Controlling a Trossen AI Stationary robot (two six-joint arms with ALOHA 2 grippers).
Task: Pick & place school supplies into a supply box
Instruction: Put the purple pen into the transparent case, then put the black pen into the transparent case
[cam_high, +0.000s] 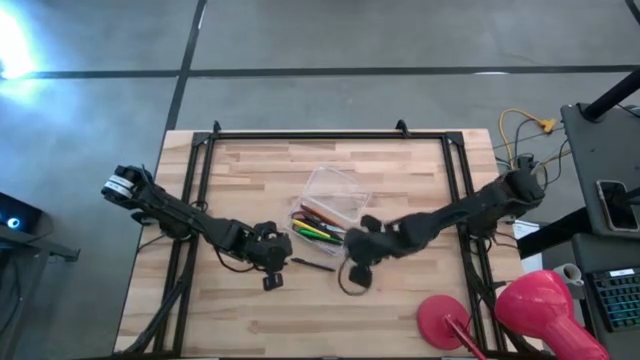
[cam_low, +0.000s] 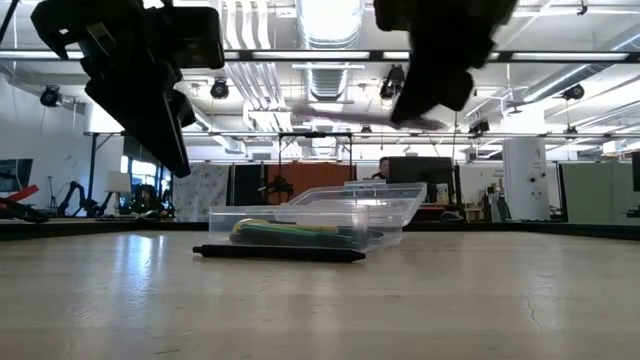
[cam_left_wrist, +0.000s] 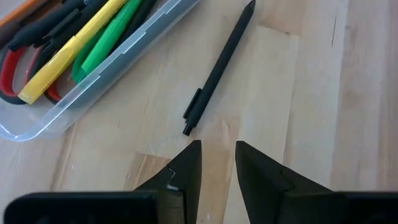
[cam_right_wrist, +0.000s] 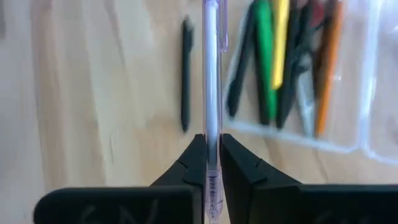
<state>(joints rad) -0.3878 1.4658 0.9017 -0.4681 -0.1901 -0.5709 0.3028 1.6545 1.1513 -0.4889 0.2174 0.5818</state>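
slim lilac pen (cam_right_wrist: 211, 74), clear box (cam_right_wrist: 367, 124), wood table (cam_right_wrist: 93, 93)

the high view looks straight down from well above, taking in the whole wooden table (cam_high: 400, 180) and both arms. the low view sits at table-top height, close to the surface, facing level across it into the room behind; it shares the clear supply box (cam_low: 320, 222) and the black pen (cam_low: 280, 254) with the high view. the left wrist view looks down at close range past the left gripper (cam_left_wrist: 217, 163) onto the same black pen and one box corner. the right wrist view, equally near, looks past the right gripper (cam_right_wrist: 212, 155) along a lilac pen (cam_right_wrist: 212, 93) at pen and box.
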